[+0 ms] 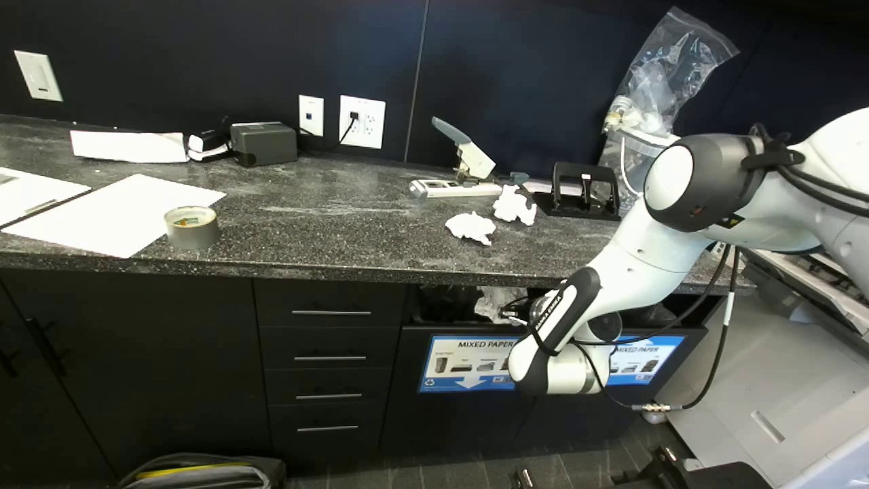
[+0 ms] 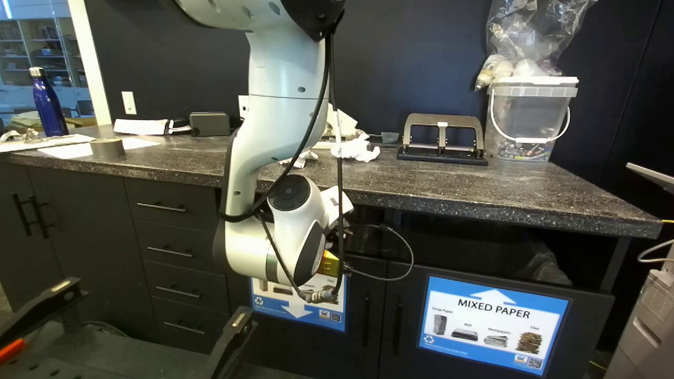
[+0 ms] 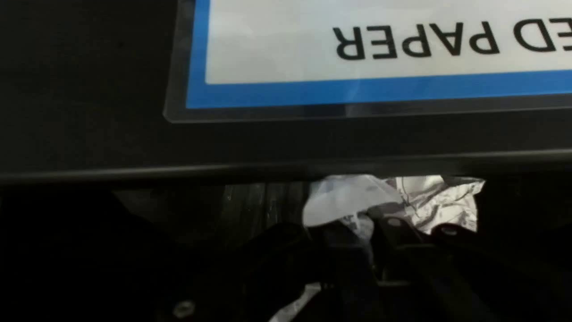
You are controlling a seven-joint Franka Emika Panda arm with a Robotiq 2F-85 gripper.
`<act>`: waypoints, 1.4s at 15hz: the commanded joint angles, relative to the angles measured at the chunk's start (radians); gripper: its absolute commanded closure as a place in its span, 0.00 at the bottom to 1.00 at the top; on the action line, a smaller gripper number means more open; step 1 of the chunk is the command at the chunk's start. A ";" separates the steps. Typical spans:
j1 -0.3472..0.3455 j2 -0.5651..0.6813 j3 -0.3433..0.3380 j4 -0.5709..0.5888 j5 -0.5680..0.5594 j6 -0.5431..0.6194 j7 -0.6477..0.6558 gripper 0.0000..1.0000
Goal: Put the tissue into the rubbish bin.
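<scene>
White arm (image 1: 638,261) is hanging low before me. Pincer (image 3: 359,227) is sitting in rubbish bin (image 1: 468,414) opening, pinching whitish tissue (image 3: 337,201); in wrist view crumpled scrap (image 3: 451,205) is lying at three o'clock from it. Beyond, on desk (image 1: 326,231), two white wads (image 1: 470,227) are resting near twelve o'clock from bin, black hole punch (image 1: 580,207) standing at one.

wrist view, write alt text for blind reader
Gripper fingers at the dark bin slot, beside pale crumpled paper or tissue; too dark to tell whether they grip any. Above, an upside-down sign shows "ED PAPER", cut off at right.
</scene>
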 commanded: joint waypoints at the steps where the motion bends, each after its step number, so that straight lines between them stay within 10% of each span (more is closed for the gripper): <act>1: 0.021 0.062 0.001 0.091 -0.004 0.019 0.034 0.89; 13: 0.100 -0.002 -0.035 -0.007 0.022 0.049 -0.005 0.02; 21: 0.176 -0.212 -0.084 -0.344 -0.037 0.152 -0.093 0.00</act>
